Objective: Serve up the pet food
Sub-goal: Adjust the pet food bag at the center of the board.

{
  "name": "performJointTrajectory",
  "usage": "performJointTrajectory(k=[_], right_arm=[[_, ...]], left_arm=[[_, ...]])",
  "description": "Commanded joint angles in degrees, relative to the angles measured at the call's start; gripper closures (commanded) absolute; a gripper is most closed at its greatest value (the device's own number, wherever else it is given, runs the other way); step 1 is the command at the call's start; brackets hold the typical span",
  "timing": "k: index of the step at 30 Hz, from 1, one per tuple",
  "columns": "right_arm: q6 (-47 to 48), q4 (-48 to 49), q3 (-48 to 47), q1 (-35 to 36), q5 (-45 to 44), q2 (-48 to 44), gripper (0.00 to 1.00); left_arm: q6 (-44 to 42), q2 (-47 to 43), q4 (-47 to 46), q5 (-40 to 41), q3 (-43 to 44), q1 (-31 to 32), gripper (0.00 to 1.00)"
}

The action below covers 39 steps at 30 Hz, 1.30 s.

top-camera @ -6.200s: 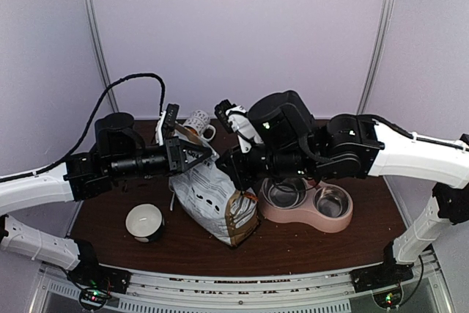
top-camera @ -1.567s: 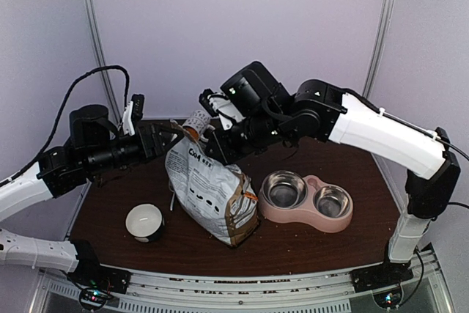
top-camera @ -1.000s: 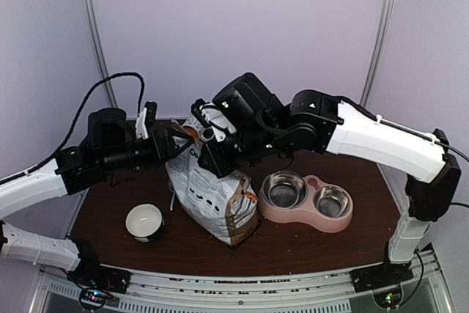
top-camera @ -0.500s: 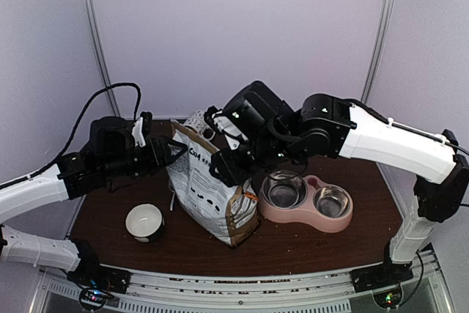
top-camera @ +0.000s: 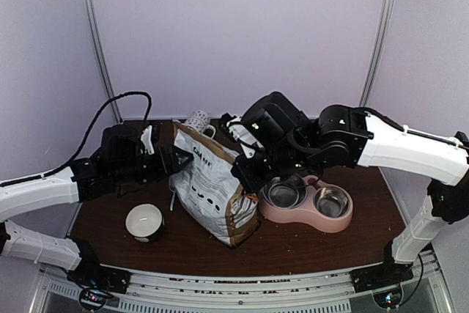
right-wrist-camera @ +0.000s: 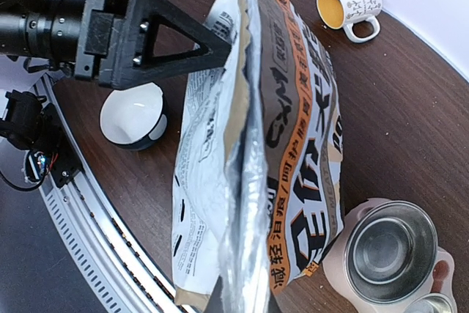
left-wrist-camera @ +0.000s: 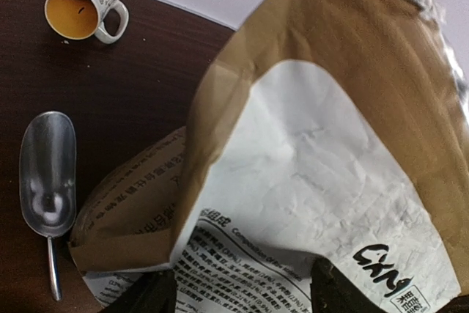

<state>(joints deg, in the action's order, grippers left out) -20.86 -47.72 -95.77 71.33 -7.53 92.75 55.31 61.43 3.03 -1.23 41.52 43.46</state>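
L to R. Over the last sec the left gripper point(top-camera: 170, 159) had sunk to the top-left corner of the bag point(top-camera: 212, 196). Its jaws stood wide, fingers either side of the paper flap w/o pinching it (the flap fills most of the L wrist view). The white bowl point(top-camera: 144, 221) sat below and nearside of it. The scoop point(left-wrist-camera: 47, 177) lay flat on the table beneath it, and the mug point(top-camera: 198, 120) lay tipped on its side beyond its tips.

The smaller change was on the right. The right gripper point(top-camera: 245, 172) had come down from above the bag mouth to the top-right edge, and its jaws had swung apart, then snapped to. It was closed. The bag's top seam ran straight out from between its fingers in the R wrist view, so it prob. pinched that seam, though the fingertips were barely in frame. The pink double bowl point(top-camera: 300, 219) sat just below and to the right of it.

For the task: both top corners were now attended, so opening the mouth looked like the step in hand, and serving had not begun. No pet food showed anywhere; presumably it was still inside the bag between the two grippers. Both steel cups point(top-camera: 285, 194) were bare.

Count: 1 bag, 1 white bowl, 1 scoop, 1 mug, 1 double bowl w/ 2 cups, 0 visible pellets.
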Motion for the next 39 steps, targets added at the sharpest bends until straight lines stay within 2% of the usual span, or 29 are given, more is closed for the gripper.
performJointTrajectory(k=[1, 7, 12, 14, 17, 19, 22, 25, 30, 34, 39], right_arm=[[0.6, 5.0, 0.8, 2.9, 4.0, -2.6, 1.0], [-1.2, 9.6, -2.8, 6.9, 6.1, 1.9, 1.0], [-3.6, 9.9, -7.5, 8.1, 0.9, 5.6, 1.0], [-3.8, 10.0, -7.6, 8.1, -1.6, 5.3, 0.86], [-3.3, 10.7, -5.9, 8.1, -5.2, 2.6, 0.53], [-3.1, 11.3, -4.3, 8.0, -7.4, 0.1, 0.38], [-2.9, 12.0, -1.6, 7.5, -9.3, -4.5, 0.25], [-5.1, 11.2, -0.4, 5.6, -10.3, -7.0, 0.18], [-9.8, 4.8, -4.1, 1.4, -5.0, -6.6, 0.18], [-12.1, -0.8, -7.5, -0.3, 2.9, -5.5, 0.3], [-14.0, -1.5, -6.6, -0.3, 11.9, -5.2, 0.46]], left_arm=[[-4.8, 6.1, -8.2, -0.7, 2.3, -0.6, 0.34], [-11.0, 15.4, -7.8, -5.2, 12.8, -3.3, 0.34], [-13.6, 17.4, -5.9, -7.4, 17.0, -4.7, 0.34], [-14.7, 16.7, -3.7, -7.1, 17.7, -4.7, 0.33], [-16.1, 13.9, -0.2, -5.8, 17.3, -4.7, 0.31], [-16.8, 11.2, 2.9, -4.8, 17.0, -4.7, 0.28], [-17.2, 6.5, 6.7, -3.6, 15.9, -4.7, 0.26], [-16.2, 3.0, 7.6, -4.2, 14.4, -4.6, 0.24], [-15.1, -0.4, 8.2, -5.6, 14.0, -1.9, 0.23], [-14.0, -1.2, 12.8, -5.0, 16.9, 1.7, 0.24], [-13.1, -2.0, 15.8, -3.8, 19.8, 6.4, 0.24]])
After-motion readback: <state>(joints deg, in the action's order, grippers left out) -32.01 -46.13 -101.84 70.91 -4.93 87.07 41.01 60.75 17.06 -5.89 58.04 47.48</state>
